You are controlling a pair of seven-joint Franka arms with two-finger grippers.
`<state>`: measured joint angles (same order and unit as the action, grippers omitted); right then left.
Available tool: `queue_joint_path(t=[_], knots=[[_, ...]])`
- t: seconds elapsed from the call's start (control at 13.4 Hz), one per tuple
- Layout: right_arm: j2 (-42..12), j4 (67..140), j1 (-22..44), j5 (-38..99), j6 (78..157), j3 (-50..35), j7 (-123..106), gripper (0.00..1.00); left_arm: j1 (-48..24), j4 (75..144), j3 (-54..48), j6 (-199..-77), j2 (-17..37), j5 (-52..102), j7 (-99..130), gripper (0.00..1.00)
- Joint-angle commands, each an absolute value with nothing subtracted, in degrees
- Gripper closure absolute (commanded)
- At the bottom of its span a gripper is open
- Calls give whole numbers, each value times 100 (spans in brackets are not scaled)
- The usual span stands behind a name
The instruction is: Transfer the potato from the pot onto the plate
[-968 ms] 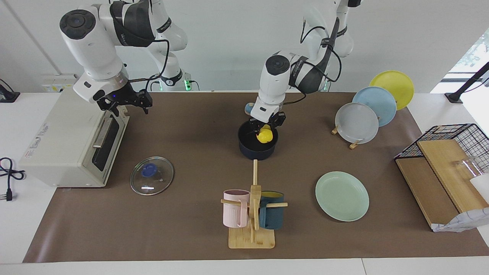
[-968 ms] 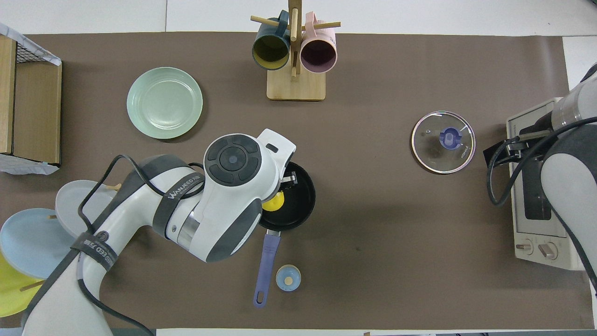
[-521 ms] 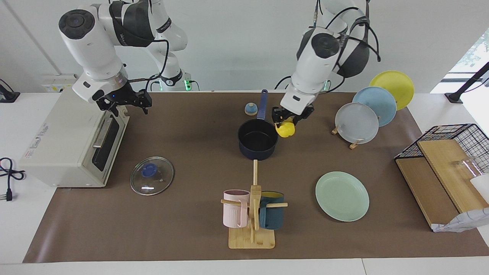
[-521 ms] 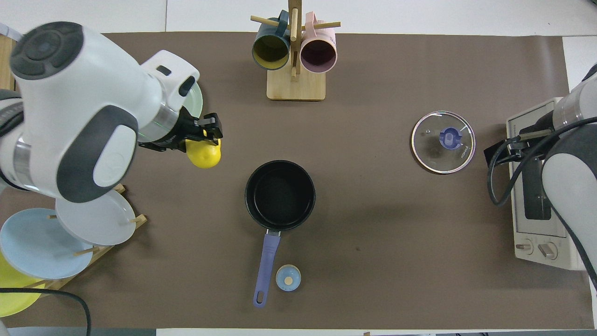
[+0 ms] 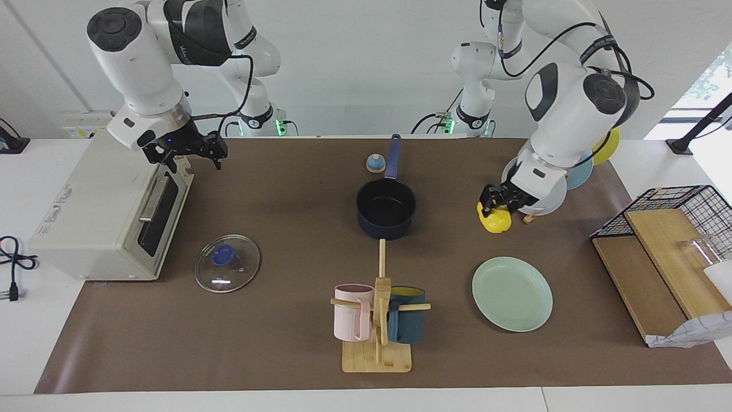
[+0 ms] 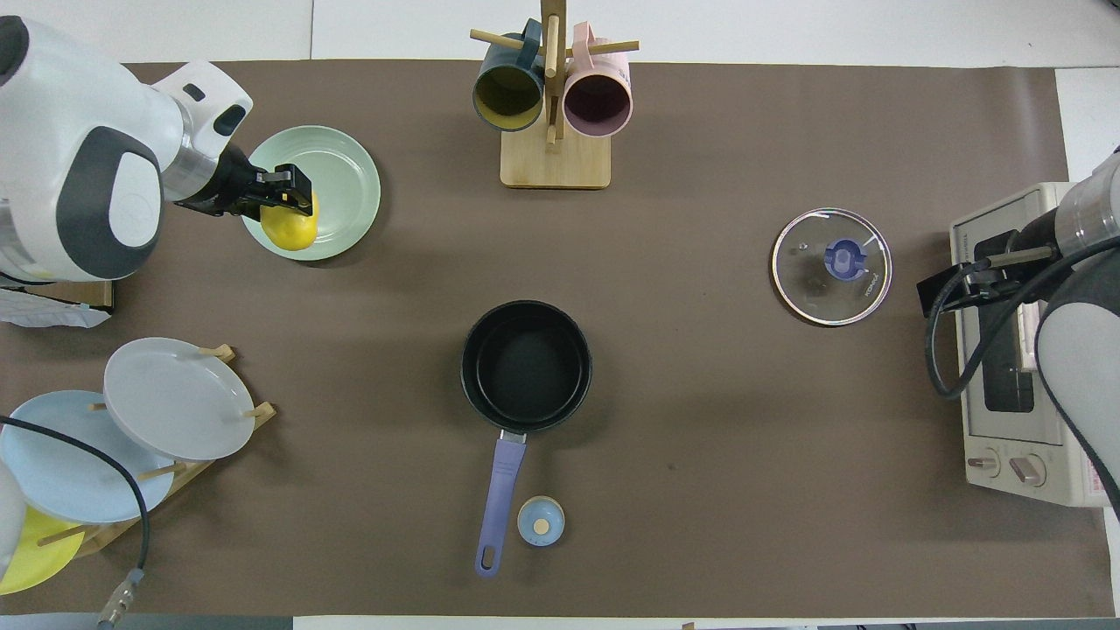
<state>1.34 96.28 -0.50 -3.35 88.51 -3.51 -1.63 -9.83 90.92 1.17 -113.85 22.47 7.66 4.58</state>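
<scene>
The yellow potato (image 5: 497,221) hangs in the air in my left gripper (image 5: 495,210), which is shut on it. In the overhead view the potato (image 6: 291,229) and the left gripper (image 6: 282,196) lie over the rim of the mint-green plate (image 6: 339,184), on its side nearer the robots. The plate (image 5: 512,294) lies flat toward the left arm's end of the table. The navy pot (image 5: 386,209) stands mid-table with nothing inside it (image 6: 525,366), its handle pointing at the robots. My right gripper (image 5: 189,152) waits at the top of the toaster oven's door.
A toaster oven (image 5: 97,217) stands at the right arm's end, a glass lid (image 5: 227,263) beside it. A mug tree (image 5: 377,320) stands farther out than the pot. A rack of grey, blue and yellow plates (image 5: 534,184) and a wire basket (image 5: 669,223) stand near the left arm.
My left gripper lifted the potato out of the pot and carried it toward the left arm's end, to over the plate's rim. The right arm has hardly moved.
</scene>
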Motion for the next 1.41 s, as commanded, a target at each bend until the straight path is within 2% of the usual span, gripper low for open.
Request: queue_joint_path(t=[0.0,0.37,0.52,0.67,0.82,1.04,1.34], knots=[[193,9642,-149,-202,8807,-431,70,0,-923,8991,70,-11880,2698,580,281,100],[176,9563,-176,87,8685,-404,61,0,-958,9412,79,-12348,2777,580,264,100],[45,9213,-176,-8,8386,-396,79,0,-949,9413,79,-12375,2777,580,202,100],[26,9202,-176,-35,8332,-396,70,0,-949,9413,79,-12358,2777,580,193,100],[26,9115,-176,53,8139,-396,70,0,-967,9326,105,-12261,2743,571,211,1],[105,9105,-176,44,8182,-387,79,0,-835,9185,105,-11780,2322,536,246,0],[27,8905,-246,0,8183,-361,70,0,-765,9167,263,-10769,1417,554,613,0]])
